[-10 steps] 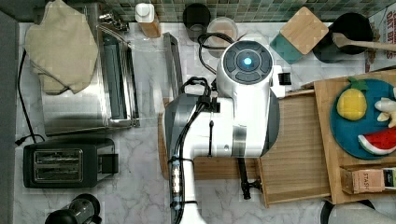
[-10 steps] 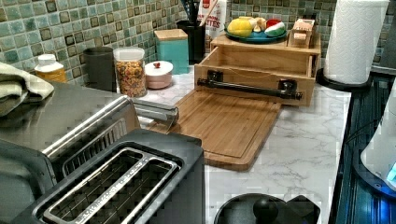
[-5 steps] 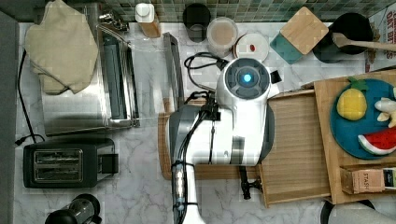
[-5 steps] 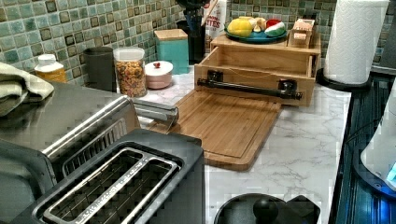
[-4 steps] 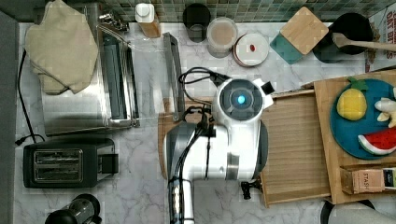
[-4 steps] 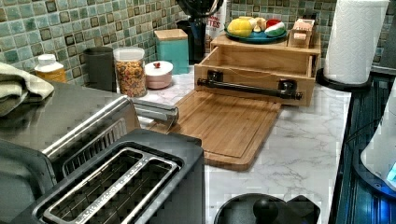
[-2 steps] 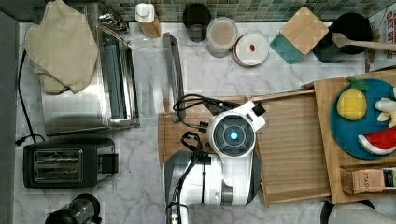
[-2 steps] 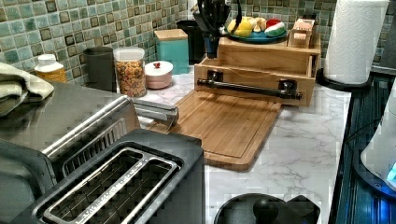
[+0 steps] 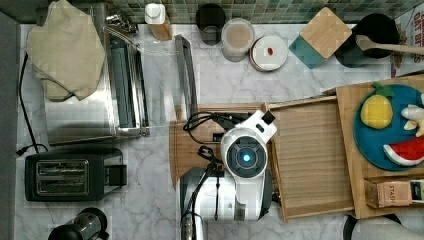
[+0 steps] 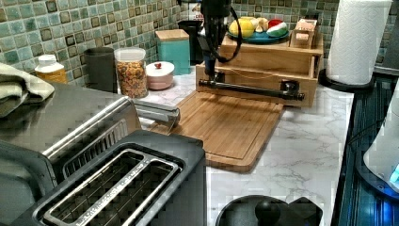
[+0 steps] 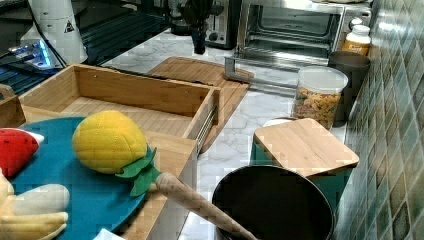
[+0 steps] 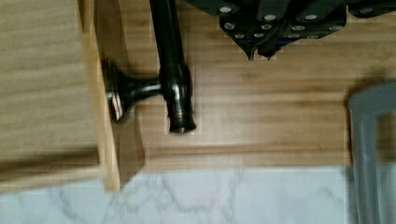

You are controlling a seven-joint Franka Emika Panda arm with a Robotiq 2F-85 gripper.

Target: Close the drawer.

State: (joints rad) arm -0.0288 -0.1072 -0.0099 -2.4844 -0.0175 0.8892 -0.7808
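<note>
The drawer (image 9: pixel 310 155) is a light bamboo tray pulled out of its wooden box toward the top view's left. Its black bar handle (image 10: pixel 249 89) runs along the front. My gripper (image 10: pixel 210 71) hangs well above the wooden cutting board (image 10: pixel 226 122), at the handle's end on the left view's left. In the wrist view the handle (image 12: pixel 170 60) and its end post lie beside my gripper (image 12: pixel 260 52), whose fingers are shut with nothing between them. The arm's white body (image 9: pixel 245 165) covers most of the handle from above. In the right view my gripper (image 11: pixel 199 46) is beyond the drawer (image 11: pixel 130 95).
A blue plate (image 9: pixel 385 130) with toy fruit sits on the box top. A toaster oven (image 9: pixel 120 85) with its door open and a black toaster (image 9: pixel 70 172) stand at the top view's left. Jars and a teal canister (image 9: pixel 320 37) line the tiled wall. A paper towel roll (image 10: pixel 360 40) stands beside the box.
The arm has swung from the jars at the back down over the cutting board, and the gripper has dropped to the handle's end. The drawer has not moved.
</note>
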